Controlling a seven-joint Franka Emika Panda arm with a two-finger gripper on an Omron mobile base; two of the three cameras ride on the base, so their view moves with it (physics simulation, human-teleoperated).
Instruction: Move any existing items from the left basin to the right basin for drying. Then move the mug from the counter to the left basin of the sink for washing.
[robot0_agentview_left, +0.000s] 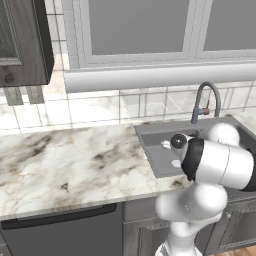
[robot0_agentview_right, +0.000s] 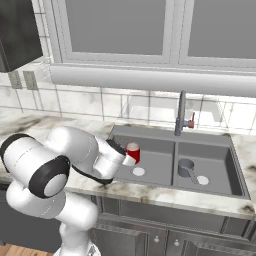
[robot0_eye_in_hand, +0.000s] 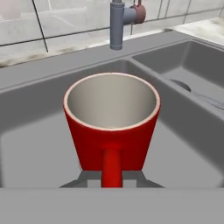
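Hand view: the red mug (robot0_eye_in_hand: 112, 127) is seen at the centre of the frame, upright, its pale inside facing up and its handle turned toward the camera. The gripper (robot0_eye_in_hand: 112, 181) is closed narrowly on that handle at the bottom centre of the frame; its dark finger tips (robot0_eye_in_hand: 85, 178) are seen flanking the handle base. Behind and below the mug lies the grey floor of the left basin (robot0_eye_in_hand: 35, 131). Whether the mug base touches that floor cannot be told. The tap (robot0_eye_in_hand: 117, 24), with a red mark, is placed at the top centre of the frame, and the right basin (robot0_eye_in_hand: 192, 61) is seen at the upper right.

Right base view: the mug (robot0_agentview_right: 133, 152) is held at the left side of the left basin (robot0_agentview_right: 155, 165), above and left of the pale drain disc (robot0_agentview_right: 138, 171). The grey handled vessel (robot0_agentview_right: 186, 168) is found upright in the right basin (robot0_agentview_right: 215, 160), right of frame centre, beside a second pale disc (robot0_agentview_right: 202, 180). The sink (robot0_agentview_right: 170, 132) is set into the marble counter (robot0_agentview_right: 30, 125), which runs to the left edge of the frame.

Left base view: the sink (robot0_agentview_left: 150, 131) is partly hidden by the arm at the right of the frame; the counter (robot0_agentview_left: 70, 160) is spread across the left and centre.
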